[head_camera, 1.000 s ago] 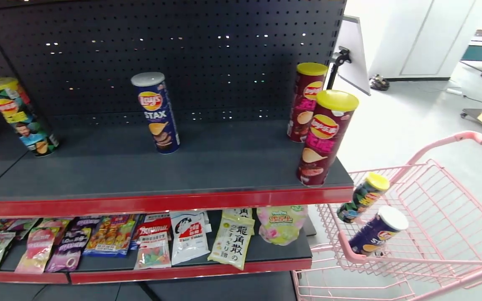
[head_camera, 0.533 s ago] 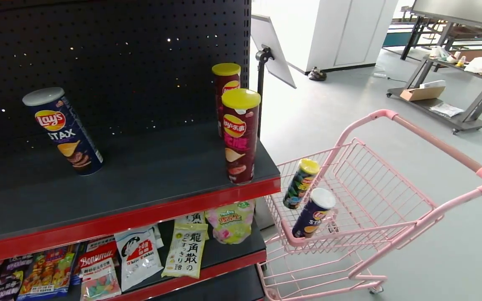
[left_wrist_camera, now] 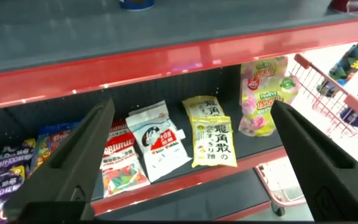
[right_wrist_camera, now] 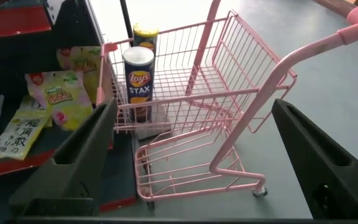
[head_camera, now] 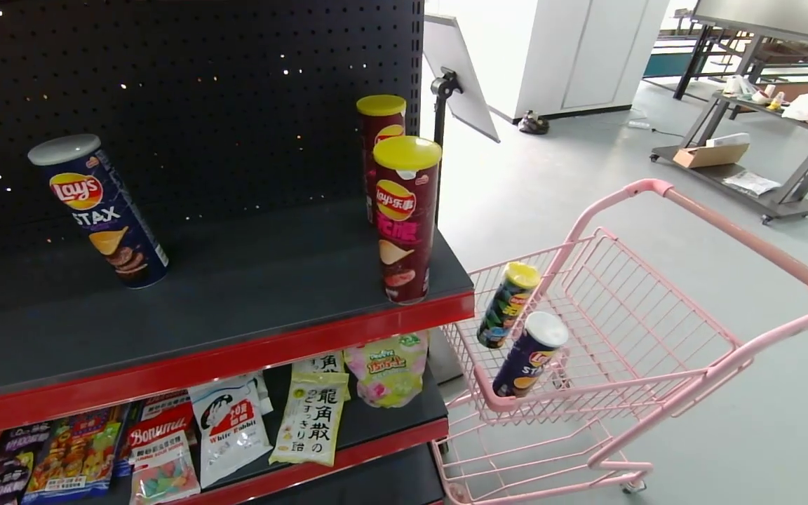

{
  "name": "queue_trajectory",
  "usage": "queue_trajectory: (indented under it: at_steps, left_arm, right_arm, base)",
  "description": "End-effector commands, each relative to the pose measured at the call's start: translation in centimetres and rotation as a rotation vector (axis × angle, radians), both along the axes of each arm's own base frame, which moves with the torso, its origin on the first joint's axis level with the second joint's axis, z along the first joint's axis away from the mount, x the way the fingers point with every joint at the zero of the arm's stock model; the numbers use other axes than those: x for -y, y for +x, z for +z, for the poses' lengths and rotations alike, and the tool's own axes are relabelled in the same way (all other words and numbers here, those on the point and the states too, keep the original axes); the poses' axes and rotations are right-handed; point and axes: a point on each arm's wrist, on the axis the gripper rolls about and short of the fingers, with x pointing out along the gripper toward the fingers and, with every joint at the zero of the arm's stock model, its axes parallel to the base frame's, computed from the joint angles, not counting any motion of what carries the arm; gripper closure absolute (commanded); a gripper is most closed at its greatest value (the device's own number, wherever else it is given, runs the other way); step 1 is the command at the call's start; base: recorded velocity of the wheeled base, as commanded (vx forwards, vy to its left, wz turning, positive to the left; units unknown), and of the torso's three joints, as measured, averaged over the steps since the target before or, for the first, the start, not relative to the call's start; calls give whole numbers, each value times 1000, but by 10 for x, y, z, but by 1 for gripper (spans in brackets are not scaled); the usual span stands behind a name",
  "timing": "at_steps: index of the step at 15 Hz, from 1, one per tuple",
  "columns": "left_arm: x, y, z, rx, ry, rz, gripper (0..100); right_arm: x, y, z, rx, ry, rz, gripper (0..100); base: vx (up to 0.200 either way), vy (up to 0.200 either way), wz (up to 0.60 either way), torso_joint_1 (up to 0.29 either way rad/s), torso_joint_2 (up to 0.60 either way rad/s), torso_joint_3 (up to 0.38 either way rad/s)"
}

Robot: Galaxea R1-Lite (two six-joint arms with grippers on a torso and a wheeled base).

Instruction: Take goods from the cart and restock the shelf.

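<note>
A pink cart (head_camera: 660, 330) stands right of the shelf. Two chip cans lean in its front corner: a dark blue one with a white lid (head_camera: 530, 354) and a multicoloured one with a yellow lid (head_camera: 506, 305). On the upper shelf board (head_camera: 250, 280) stand a blue can (head_camera: 99, 210) and two maroon cans, one at the front edge (head_camera: 405, 221) and one behind it (head_camera: 376, 116). My right gripper (right_wrist_camera: 194, 165) is open, facing the cart (right_wrist_camera: 278, 74) and the blue can (right_wrist_camera: 138, 81) from a distance. My left gripper (left_wrist_camera: 191, 168) is open before the lower shelf.
Snack bags (head_camera: 236, 421) lie in a row on the lower shelf (left_wrist_camera: 185, 186). A pegboard backs the shelf. A white board on a stand (head_camera: 460, 70) is behind the cart, a metal rack (head_camera: 762, 189) farther right. Open floor surrounds the cart.
The head camera has swung right, so the shelf slid left in view and the whole cart came into view. The cans on the shelf and in the cart have not moved.
</note>
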Motion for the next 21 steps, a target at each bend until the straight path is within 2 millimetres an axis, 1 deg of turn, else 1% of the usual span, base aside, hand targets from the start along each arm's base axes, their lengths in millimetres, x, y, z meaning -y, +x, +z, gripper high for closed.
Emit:
queue_trajectory:
  at_steps: [1, 8, 16, 18, 19, 20, 21]
  left_arm:
    - [0, 0, 0, 0, 0, 0, 0]
    - [0, 0, 0, 0, 0, 0, 0]
    - [0, 0, 0, 0, 0, 0, 0]
    - [0, 0, 0, 0, 0, 0, 0]
    - [0, 0, 0, 0, 0, 0, 0]
    - [0, 0, 0, 0, 0, 0, 0]
    - [0, 0, 0, 0, 0, 0, 0]
  right_arm:
    - [0, 0, 0, 0, 0, 0, 0]
    - [0, 0, 0, 0, 0, 0, 0]
    - [0, 0, 0, 0, -2, -4, 0]
    - [0, 0, 0, -7, -5, 3, 0]
    - [0, 3, 1, -38, -10, 17, 0]
    - [0, 2, 1, -27, -27, 18, 0]
    - [0, -1, 42, 39, -8, 51, 0]
  base:
    - [0, 0, 0, -139, 354, 203]
    - [0, 0, 0, -140, 389, 243]
    - [0, 0, 0, -168, 530, 364]
    - [0, 0, 0, -63, 239, 168]
    - [0, 0, 0, -22, 105, 76]
    - [0, 0, 0, -7, 66, 46]
    - [0, 0, 0, 0, 0, 0]
